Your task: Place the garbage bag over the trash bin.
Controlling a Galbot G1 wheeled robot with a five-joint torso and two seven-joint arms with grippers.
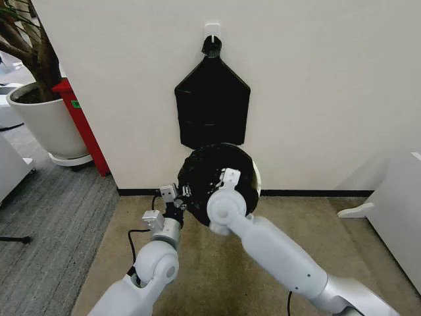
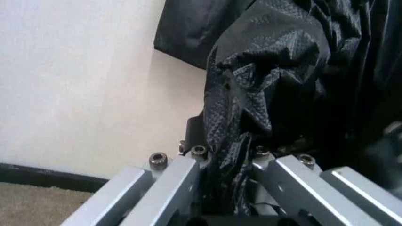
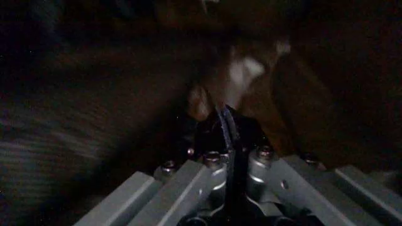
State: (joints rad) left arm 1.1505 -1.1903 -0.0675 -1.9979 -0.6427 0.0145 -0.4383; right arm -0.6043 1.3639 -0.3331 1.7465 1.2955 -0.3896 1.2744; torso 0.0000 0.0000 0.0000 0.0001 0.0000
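- Plant pot (image 1: 41, 125) stands far left on the floor, by a red stand (image 1: 82, 122).
- Left hand (image 1: 176, 197) is clamped on a fold of the bag (image 1: 207, 172) at the bin's left edge; the wrist view shows crinkled black plastic (image 2: 264, 89) pinched between its fingers (image 2: 169, 183).
- Bag bundle (image 1: 212, 105) hangs from a wall hook (image 1: 212, 29) above.
- Bag drapes over the bin (image 1: 256, 179) by the wall.
- Right hand (image 1: 227, 179) reaches into the bag, closed and empty.

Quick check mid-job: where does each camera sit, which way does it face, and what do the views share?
Head: looks down at the wall, both arms, left hand, right hand at the garbage bag over the trash bin.
Left wrist: looks along its hand, shut on the bag.
Right wrist: inside the bag, hand shut and empty.
Shared: the bag.
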